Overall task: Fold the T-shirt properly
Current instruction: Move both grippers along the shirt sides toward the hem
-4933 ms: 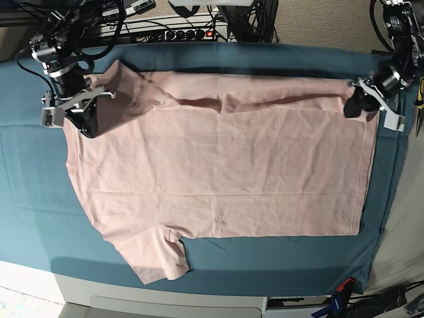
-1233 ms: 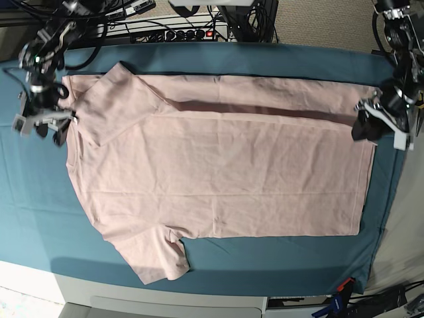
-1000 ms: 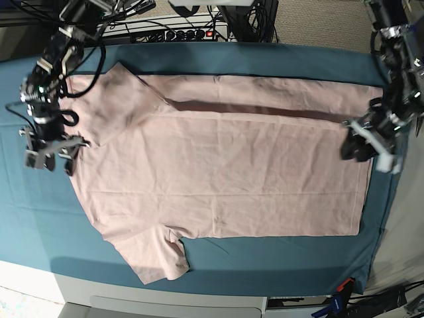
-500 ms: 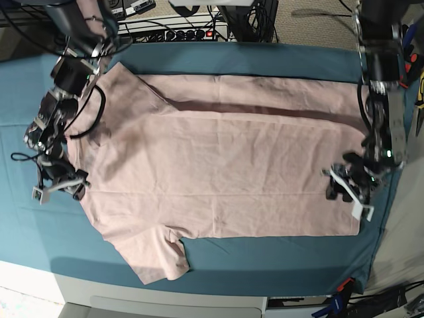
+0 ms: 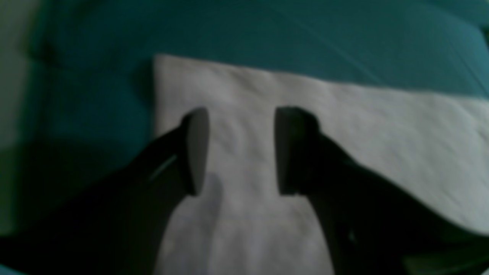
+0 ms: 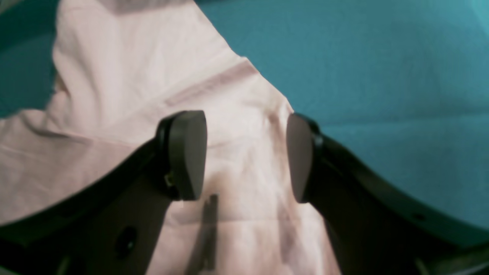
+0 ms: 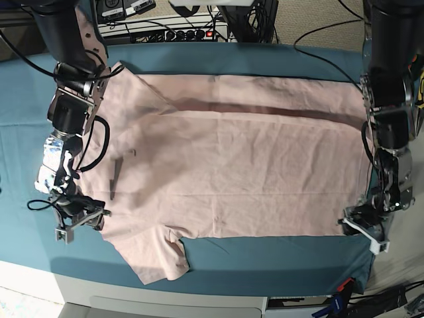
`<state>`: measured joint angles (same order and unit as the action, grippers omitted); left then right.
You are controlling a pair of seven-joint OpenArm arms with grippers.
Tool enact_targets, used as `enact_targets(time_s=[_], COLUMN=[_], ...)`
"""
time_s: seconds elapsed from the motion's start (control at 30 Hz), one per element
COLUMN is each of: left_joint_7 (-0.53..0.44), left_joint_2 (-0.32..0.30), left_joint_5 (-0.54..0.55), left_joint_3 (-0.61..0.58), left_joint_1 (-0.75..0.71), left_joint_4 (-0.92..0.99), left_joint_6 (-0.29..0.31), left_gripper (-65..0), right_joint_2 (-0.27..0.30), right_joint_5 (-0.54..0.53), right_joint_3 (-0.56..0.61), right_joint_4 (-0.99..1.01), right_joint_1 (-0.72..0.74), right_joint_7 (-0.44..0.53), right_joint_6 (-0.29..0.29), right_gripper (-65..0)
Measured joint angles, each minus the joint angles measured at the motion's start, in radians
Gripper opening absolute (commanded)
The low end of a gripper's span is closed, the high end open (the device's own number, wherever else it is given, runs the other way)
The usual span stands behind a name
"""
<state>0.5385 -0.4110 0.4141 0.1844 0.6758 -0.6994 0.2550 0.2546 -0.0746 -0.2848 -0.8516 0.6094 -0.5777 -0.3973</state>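
My right gripper [image 6: 246, 156] hangs over the far shoulder of the T-shirt [image 7: 225, 165], fingers [image 6: 187, 152] apart with pink cloth showing in the gap between them and nothing pinched; the shoulder's edge runs diagonally just beyond my far pad, and past it there is only the teal cloth [image 6: 382, 76]. My left gripper [image 5: 238, 151] is likewise spread and empty, poised over the far hem corner of the shirt, with the corner's two edges a little ahead and to the side of my pads [image 5: 196, 151] and teal showing past them. From the base view, both of my grippers sit at the far long edge of the shirt, the right gripper [image 7: 79, 222] at the sleeve end and the left gripper [image 7: 363, 226] at the hem end, well apart from each other. The shirt lies flat with its long axis running across the table from one of my arms to the other, collar end toward my right arm, plain side up, and its near long edge already doubled over in a narrow band. So what matters is that the far edge lies directly under both sets of fingers, each arm at its own end, and the fold I judge is coming should carry that edge toward me, to the near band.
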Motion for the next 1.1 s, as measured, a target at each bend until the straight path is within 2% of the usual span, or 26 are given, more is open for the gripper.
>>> enact_targets(time_s=[0.07, 0.13, 0.27, 0.4, 0.63, 0.77, 1.1], left_joint_7=[-0.021, -0.045, -0.072, -0.072, -0.087, -0.084, -0.076], left_joint_2=[-0.015, -0.030, -0.055, -0.066, -0.066, -0.061, -0.013], left_joint_5=[-0.010, -0.032, -0.053, -0.053, -0.006, 0.025, 0.024], left_joint_3=[0.000, 0.000, 0.000, 0.000, 0.001, 0.001, 0.001], left_joint_1=[0.014, 0.025, 0.040, 0.040, 0.043, 0.043, 0.071], left_joint_4=[0.047, 0.095, 0.182, 0.232, 0.274, 0.275, 0.277], left_joint_6=[-0.022, -0.029, -0.055, -0.057, -0.056, -0.026, -0.019], left_gripper=[-41.7, -42.1, -42.1, -42.1, -42.1, -42.1, -42.1], right_joint_2=[0.001, 0.003, 0.003, 0.003, 0.003, 0.003, 0.003], right_joint_5=[0.036, 0.042, 0.045, 0.045, 0.045, 0.045, 0.044], right_joint_3=[0.025, 0.037, 0.039, 0.039, 0.039, 0.039, 0.039], right_joint_4=[0.000, 0.000, 0.000, 0.001, 0.001, 0.001, 0.001], right_joint_1=[0.000, 0.000, 0.000, 0.000, -0.003, -0.015, -0.041], right_joint_7=[0.002, 0.002, 0.003, 0.003, 0.002, 0.002, 0.002], right_joint_6=[0.039, 0.062, 0.069, 0.069, 0.069, 0.069, 0.069], right_gripper=[-31.9, -31.9, -31.9, -31.9, -31.9, -31.9, -31.9])
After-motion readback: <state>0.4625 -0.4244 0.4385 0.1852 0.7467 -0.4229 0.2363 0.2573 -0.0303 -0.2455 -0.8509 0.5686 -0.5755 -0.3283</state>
